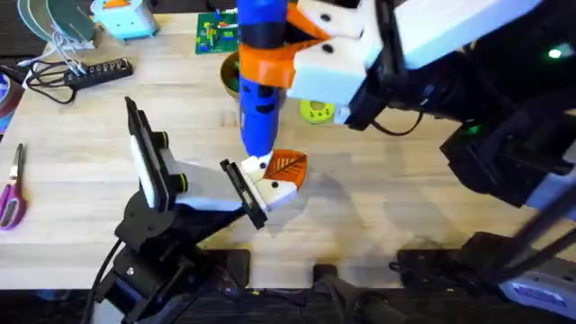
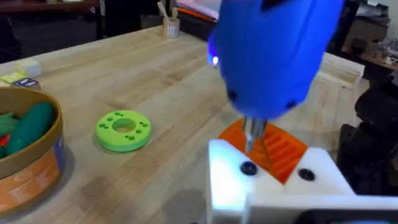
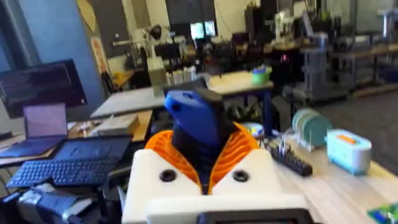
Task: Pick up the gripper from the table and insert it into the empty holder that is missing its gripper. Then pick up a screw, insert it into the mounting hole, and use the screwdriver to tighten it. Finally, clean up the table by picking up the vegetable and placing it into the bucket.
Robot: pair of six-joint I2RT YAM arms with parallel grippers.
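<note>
**Bit tip over the screw hole**

Wooden table lies under both arms. Your right gripper (image 1: 270,56) clamps the screwdriver (image 1: 260,94) upright; its bit points straight down at the holder (image 2: 273,180), directly below. The left gripper is closed.

A pale butcher-block wooden bench (image 1: 81,171) carries the scene, its planks running in long strips. Along its far edge lie a black power strip (image 1: 97,70) with white cables (image 1: 63,45), and purple-handled scissors (image 1: 12,191) sit at the left edge. In the right wrist view the room is a workshop: a blue partition wall (image 3: 46,37), a laptop (image 3: 43,134) beside a black keyboard (image 3: 62,163) on a neighbouring desk, a monitor (image 3: 202,29) farther back, more tables and equipment racks (image 3: 311,62), and a grey floor (image 3: 367,112).
</note>
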